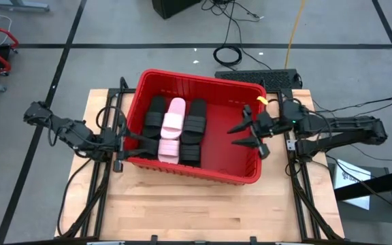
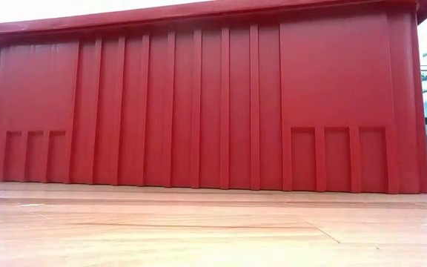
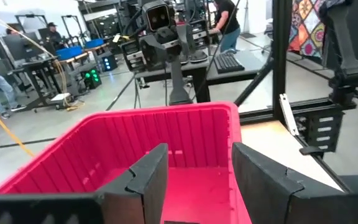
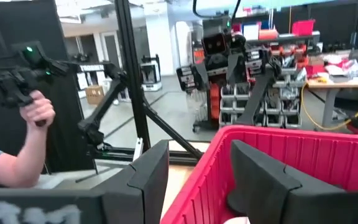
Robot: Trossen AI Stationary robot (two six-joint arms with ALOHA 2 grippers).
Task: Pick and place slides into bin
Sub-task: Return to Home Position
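Your wooden bench [image 1: 182, 211] carries the red bin [image 1: 203, 79]. At its left rim your left claw [image 1: 133, 140] is level, fingers spread. The slides [image 1: 173, 129] lie side by side in the bin's left half, long axes running far-to-near. Your right claw [image 1: 245, 136] hovers spread over the right rim.

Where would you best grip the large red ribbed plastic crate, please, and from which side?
Probably by its thick rim on the right-hand short wall, coming straight down from above. The red crate stands upright with broad ribbed walls, and the black and pale pink slide sandals lie in its left half, away from that wall.
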